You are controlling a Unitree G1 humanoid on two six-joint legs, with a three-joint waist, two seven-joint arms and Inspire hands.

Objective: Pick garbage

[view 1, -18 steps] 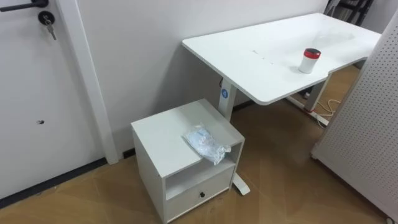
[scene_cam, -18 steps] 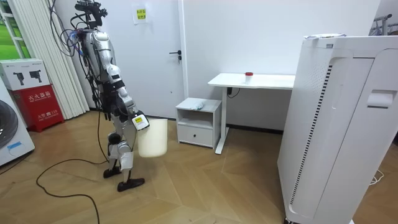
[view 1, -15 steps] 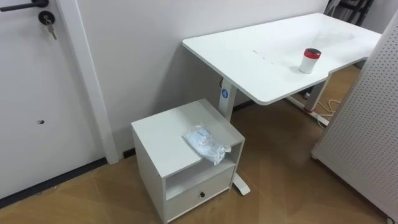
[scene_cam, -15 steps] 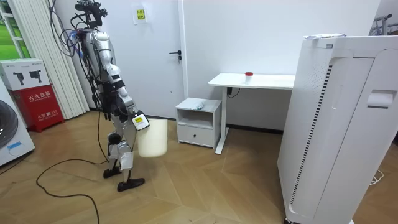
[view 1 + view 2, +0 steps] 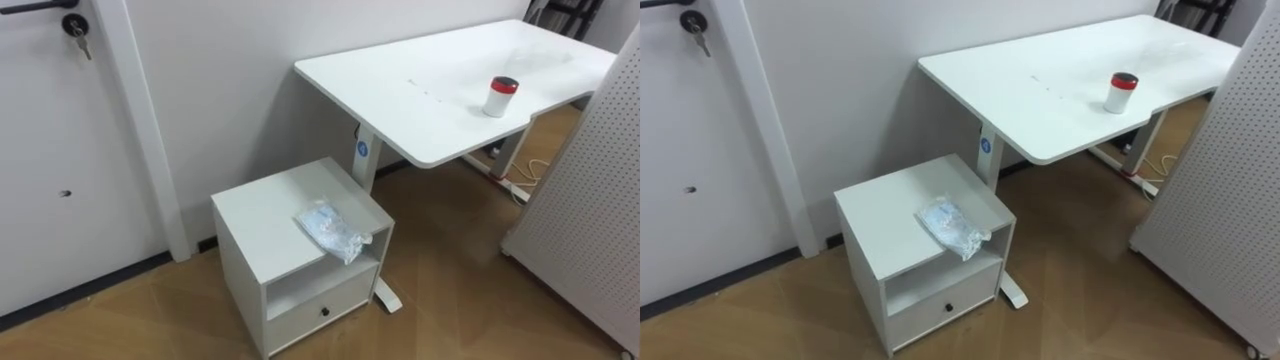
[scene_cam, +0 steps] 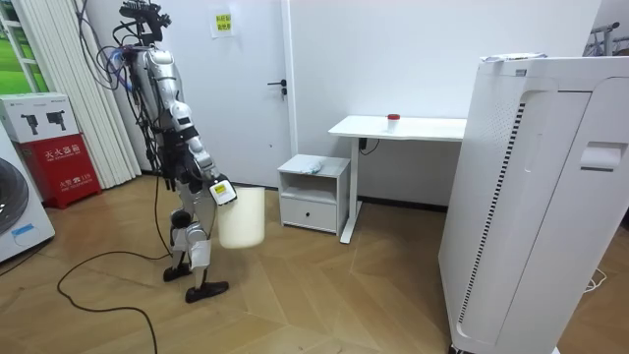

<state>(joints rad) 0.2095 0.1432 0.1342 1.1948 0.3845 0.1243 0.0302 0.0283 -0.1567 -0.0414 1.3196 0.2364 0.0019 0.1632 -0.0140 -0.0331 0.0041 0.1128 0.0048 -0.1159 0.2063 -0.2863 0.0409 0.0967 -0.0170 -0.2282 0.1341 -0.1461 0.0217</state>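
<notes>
Nothing of the task's own has shifted. The garbage (image 5: 332, 230), a crumpled clear bag, lies untouched on the cabinet (image 5: 262, 222) near its front edge, as before. Only your head camera has nudged slightly; the worktop (image 5: 440, 85) and its red-lidded cup (image 5: 497, 97) sit unchanged. You stand well apart from the cabinet, right hand (image 6: 218, 191) at the white bin (image 6: 242, 221). I cannot tell its grip, and the approach seems yet to come.

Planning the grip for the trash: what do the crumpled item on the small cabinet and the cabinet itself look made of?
Crumpled item: probably thin, translucent plastic film, going by the glossy creases and the bluish-white showing through. Cabinet: likely laminated board, with flat matte white faces and crisp panel edges.
</notes>
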